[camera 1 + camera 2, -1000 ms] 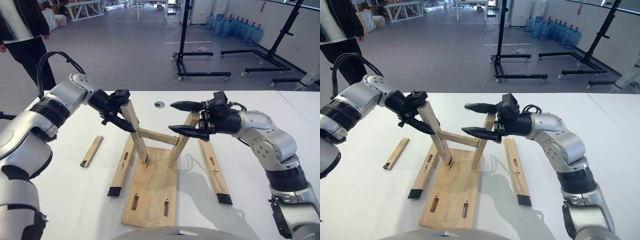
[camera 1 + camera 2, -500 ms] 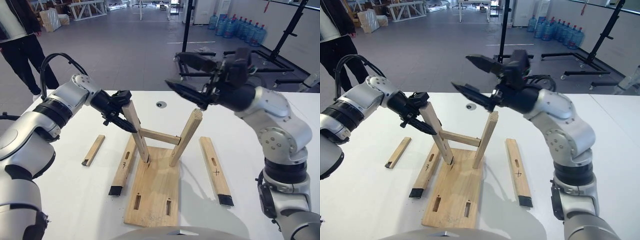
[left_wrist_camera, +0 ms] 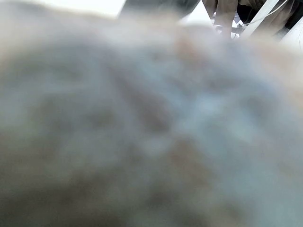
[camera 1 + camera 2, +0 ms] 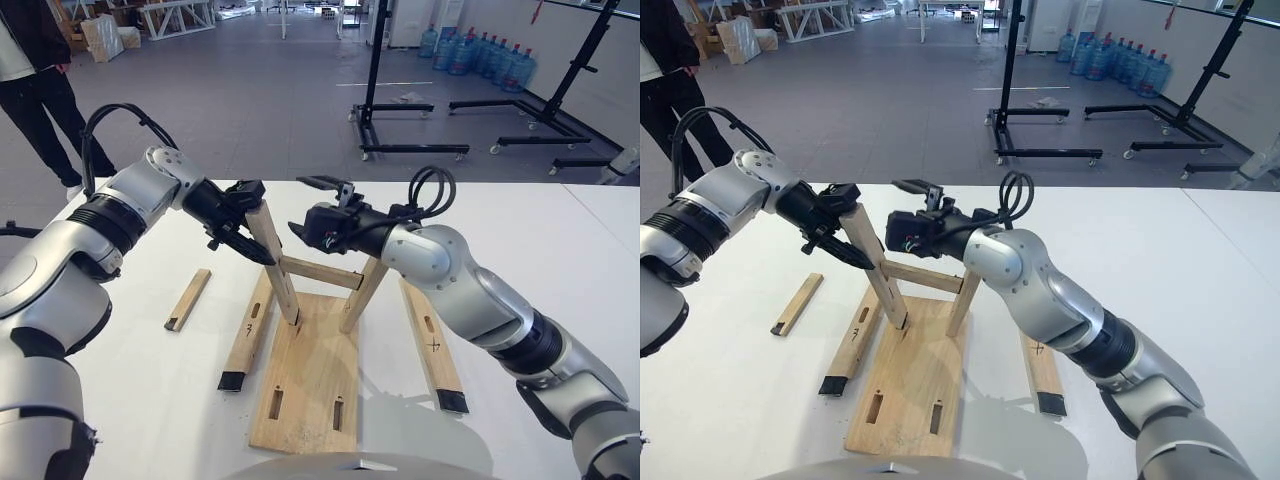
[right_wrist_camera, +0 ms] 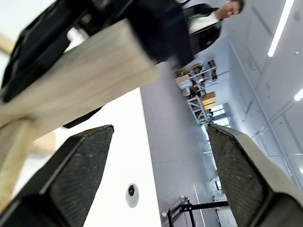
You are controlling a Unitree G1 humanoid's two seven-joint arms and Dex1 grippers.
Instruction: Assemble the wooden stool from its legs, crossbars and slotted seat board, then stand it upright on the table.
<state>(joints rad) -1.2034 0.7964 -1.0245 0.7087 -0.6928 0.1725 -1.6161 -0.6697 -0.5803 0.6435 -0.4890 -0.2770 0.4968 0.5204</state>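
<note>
Two wooden legs joined by a crossbar [image 4: 320,272] stand tilted in the slotted seat board [image 4: 305,385], which lies flat on the white table [image 4: 130,400]. My left gripper [image 4: 243,222] is shut on the top of the left leg [image 4: 276,268]. My right gripper [image 4: 308,207] hangs open just right of that leg's top, with nothing between its fingers. In the right wrist view its two dark pads [image 5: 71,182] frame only the table edge and floor; the leg's wooden end [image 5: 80,82] and the left gripper's black body [image 5: 142,23] are beyond them, at upper left. The right leg [image 4: 366,290] stands free.
A loose leg [image 4: 248,335] lies left of the board and another [image 4: 430,345] right of it. A short crossbar [image 4: 185,300] lies further left. A round hole [image 4: 319,209] sits in the table behind the frame.
My right gripper left the right leg's top, rose high, then swung down and left to the left leg's top, staying open. The left arm has kept its hold.
</note>
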